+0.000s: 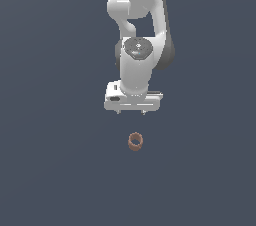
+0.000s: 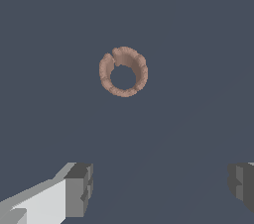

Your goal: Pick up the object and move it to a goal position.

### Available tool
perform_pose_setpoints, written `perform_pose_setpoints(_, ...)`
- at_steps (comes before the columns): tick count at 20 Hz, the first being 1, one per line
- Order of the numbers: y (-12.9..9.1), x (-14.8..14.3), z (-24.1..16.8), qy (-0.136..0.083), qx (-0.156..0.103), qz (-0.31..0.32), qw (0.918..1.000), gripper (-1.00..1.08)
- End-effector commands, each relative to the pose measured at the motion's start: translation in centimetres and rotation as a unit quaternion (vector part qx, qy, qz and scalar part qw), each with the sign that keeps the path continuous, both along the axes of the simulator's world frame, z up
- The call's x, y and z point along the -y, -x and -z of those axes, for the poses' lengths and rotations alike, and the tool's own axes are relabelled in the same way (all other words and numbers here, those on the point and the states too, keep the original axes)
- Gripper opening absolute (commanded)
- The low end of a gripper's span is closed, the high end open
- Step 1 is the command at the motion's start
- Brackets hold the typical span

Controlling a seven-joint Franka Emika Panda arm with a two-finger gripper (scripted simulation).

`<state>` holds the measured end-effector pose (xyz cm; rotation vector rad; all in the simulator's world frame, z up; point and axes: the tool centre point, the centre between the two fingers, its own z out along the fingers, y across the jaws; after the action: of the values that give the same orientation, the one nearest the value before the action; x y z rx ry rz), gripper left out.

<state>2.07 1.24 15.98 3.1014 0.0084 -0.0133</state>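
The object [image 1: 135, 141] is a small reddish-brown hollow ring lying on the dark grey floor, seen from above in the wrist view [image 2: 123, 71] with its hole facing the camera. My white gripper [image 1: 132, 111] hangs above and just behind the ring in the exterior view, not touching it. In the wrist view the gripper [image 2: 161, 188] is open, its two grey fingertips [image 2: 79, 188] set far apart with nothing between them. The ring lies ahead of the fingers, much narrower than their gap.
The white arm [image 1: 142, 25] rises behind the gripper toward the top of the exterior view. Plain dark grey floor [image 1: 50, 170] surrounds the ring on all sides.
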Motion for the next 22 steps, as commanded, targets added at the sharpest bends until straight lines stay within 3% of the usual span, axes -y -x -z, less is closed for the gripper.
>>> perform_pose_setpoints(1, -0.8, -0.2, 0.5, -0.002, 0.001, 0.009, 1.0, 1.0)
perform_pose_setpoints(12, -5.7, -1.4, 4.0, -0.013, 0.005, 0.068, 0.9976, 1.0)
perform_pose_setpoints(22, -7.6, -2.0, 6.0, -0.019, 0.006, 0.095, 0.9953, 1.0)
